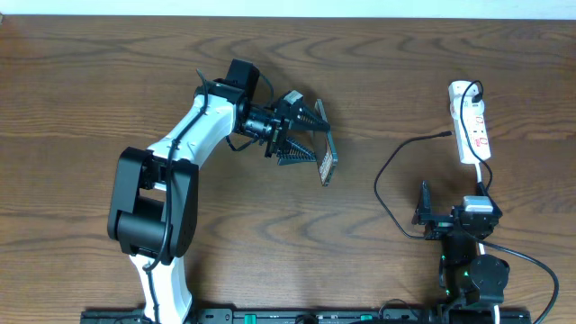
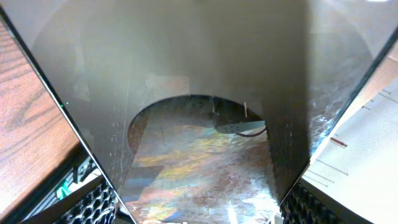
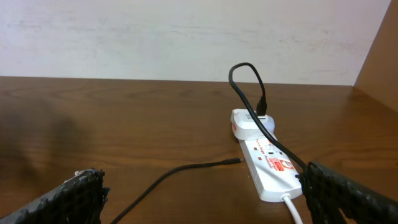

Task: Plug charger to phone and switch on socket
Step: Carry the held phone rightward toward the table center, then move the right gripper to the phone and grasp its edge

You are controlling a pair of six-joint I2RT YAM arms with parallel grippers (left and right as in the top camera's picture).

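Observation:
My left gripper (image 1: 315, 142) is shut on the phone (image 1: 328, 167) and holds it tilted on edge above the middle of the table. In the left wrist view the phone's glossy grey-brown face (image 2: 205, 93) fills the space between the fingers (image 2: 199, 211). The white socket (image 1: 471, 126) lies at the far right, with the charger's black plug (image 1: 470, 91) in its far end. The charger cable (image 1: 387, 171) loops left and its free tip (image 1: 447, 134) lies on the wood beside the socket. My right gripper (image 1: 454, 202) is open and empty just in front of the socket (image 3: 267, 165). The cable tip (image 3: 236, 162) lies ahead of its fingers (image 3: 202, 186).
The wooden table (image 1: 108, 81) stretches left and back. The socket's white power cord (image 1: 486, 180) runs toward the right arm's base. A pale wall (image 3: 155, 37) stands behind the table's far edge.

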